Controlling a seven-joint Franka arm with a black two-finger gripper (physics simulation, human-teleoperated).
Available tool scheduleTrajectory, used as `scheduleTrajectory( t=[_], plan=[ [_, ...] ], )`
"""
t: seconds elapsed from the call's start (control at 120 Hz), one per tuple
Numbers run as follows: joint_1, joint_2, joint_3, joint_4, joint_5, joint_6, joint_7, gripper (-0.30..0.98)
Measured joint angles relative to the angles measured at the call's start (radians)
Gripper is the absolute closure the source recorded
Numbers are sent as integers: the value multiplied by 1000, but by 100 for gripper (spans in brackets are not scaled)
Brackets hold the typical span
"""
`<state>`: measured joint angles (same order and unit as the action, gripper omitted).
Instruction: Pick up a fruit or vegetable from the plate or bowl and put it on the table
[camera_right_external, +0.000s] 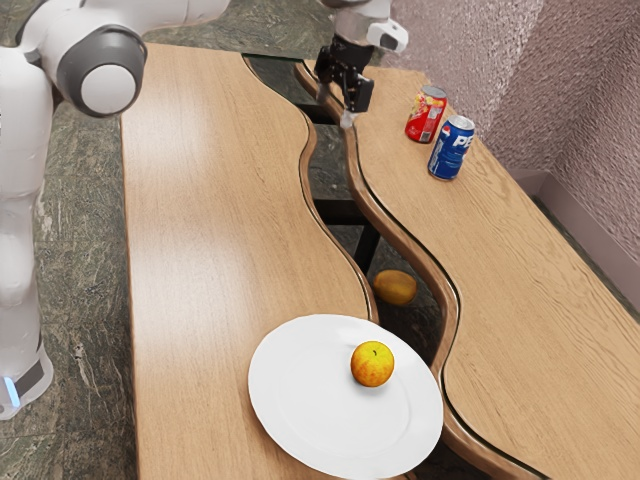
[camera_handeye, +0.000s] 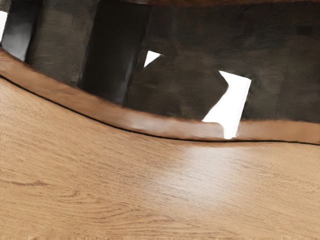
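- The reach for the fruit was judged the step in hand; the black two-finger claw (camera_right_external: 336, 108) was held open — nothing was gripped.
- The round yellow-orange fruit (camera_right_external: 372, 364) was seated on the flat white round plate (camera_right_external: 290, 420), well apart from the claw, nearer the exterior camera.
- The claw needed to be carried over the plate — then lowered around the fruit, before a release onto the pale wooden bench (camera_right_external: 200, 230).

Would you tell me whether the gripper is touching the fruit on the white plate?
Apart. The exterior view shows the gripper near the table's far end, well away from the fruit on the plate.
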<state>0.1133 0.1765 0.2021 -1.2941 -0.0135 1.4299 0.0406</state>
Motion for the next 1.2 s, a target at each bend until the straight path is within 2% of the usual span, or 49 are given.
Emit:
scheduleTrajectory(
  t=[0.15,0.242,0.325,0.425,0.542,0.592,0.717,0.792,0.9,0.992,1.2],
  plan=[
    [6,7,6,10,-15,-38,20,0],
    [-2,-23,-1,133,-24,-83,29,0],
    [-132,-64,-11,174,-36,-130,14,0],
    [-315,-42,-14,178,-68,-175,-38,0],
    [-335,-24,-12,162,-95,-201,-107,0],
    [-368,-44,-8,86,-97,-188,-147,1],
    [-518,-261,-9,-287,-74,-88,-254,2],
    [-577,-300,-12,-411,-60,-16,-313,2],
    [-662,-240,-14,-467,-49,93,-386,2],
    [-710,-186,-15,-413,-54,149,-438,2],
    [-702,-49,-59,-344,-74,214,-532,3]
  ],
)
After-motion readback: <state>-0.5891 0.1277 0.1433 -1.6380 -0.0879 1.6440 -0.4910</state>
